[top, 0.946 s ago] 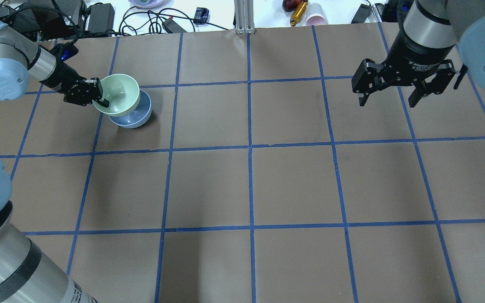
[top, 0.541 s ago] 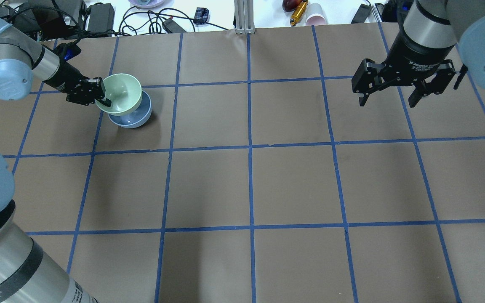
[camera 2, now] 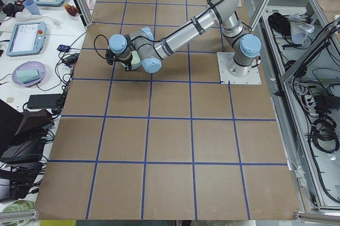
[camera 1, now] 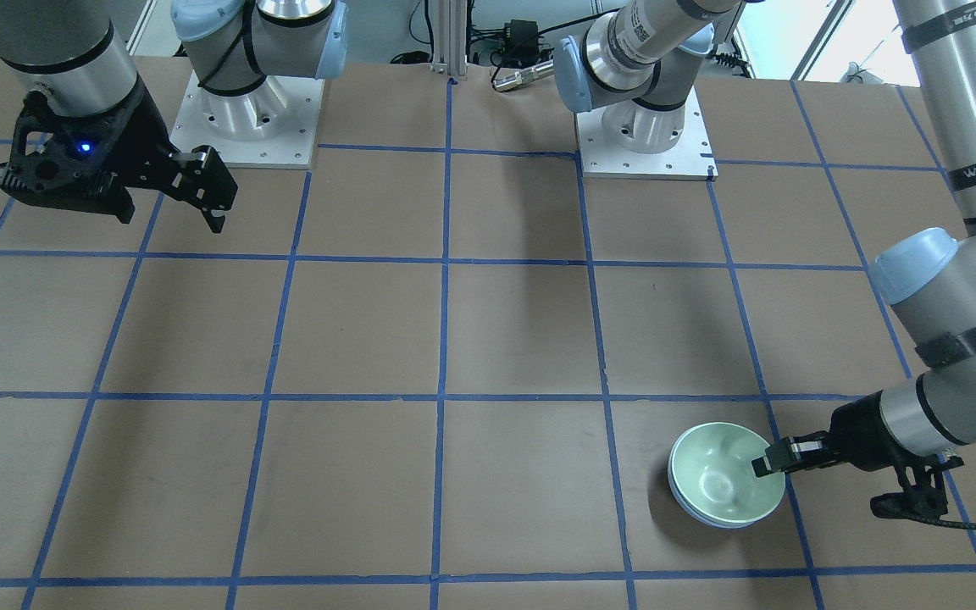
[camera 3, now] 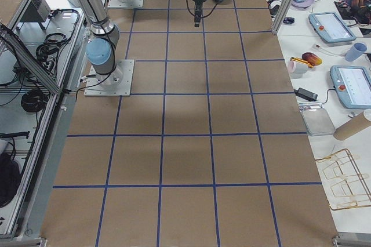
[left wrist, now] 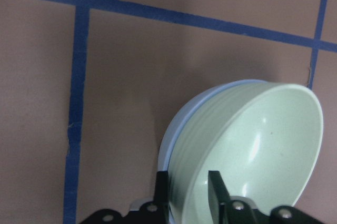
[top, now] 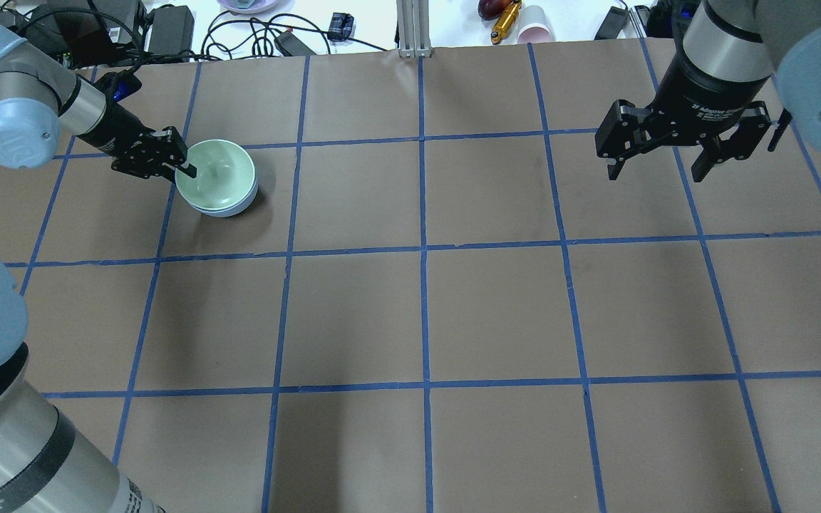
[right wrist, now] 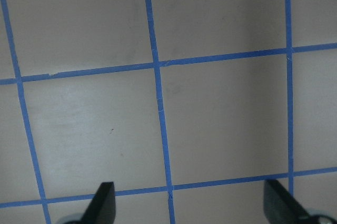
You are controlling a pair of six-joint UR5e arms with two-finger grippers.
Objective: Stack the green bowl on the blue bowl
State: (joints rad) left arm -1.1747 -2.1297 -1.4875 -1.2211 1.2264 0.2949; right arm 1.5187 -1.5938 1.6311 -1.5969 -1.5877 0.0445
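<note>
The pale green bowl [top: 221,174] sits level, nested in the blue bowl [top: 229,211], of which only a thin rim shows beneath it. Both also show in the front view, green bowl [camera 1: 721,479] over blue bowl [camera 1: 681,501]. My left gripper [top: 181,165] is at the green bowl's left rim, one finger inside and one outside. In the left wrist view the fingers [left wrist: 215,190] straddle the rim of the green bowl [left wrist: 263,145] with a small gap, so the gripper looks open. My right gripper [top: 656,167] hangs open and empty far to the right.
The brown table [top: 425,313] carries a grid of blue tape lines. Cables, power bricks and small items [top: 510,21] lie beyond its far edge. The right wrist view shows only bare table between the right gripper's fingertips [right wrist: 105,203].
The green bowl was held tilted above the blue bowl; now it lies level inside it. My left gripper moved slightly right and its grip loosened. The right arm has not moved.
</note>
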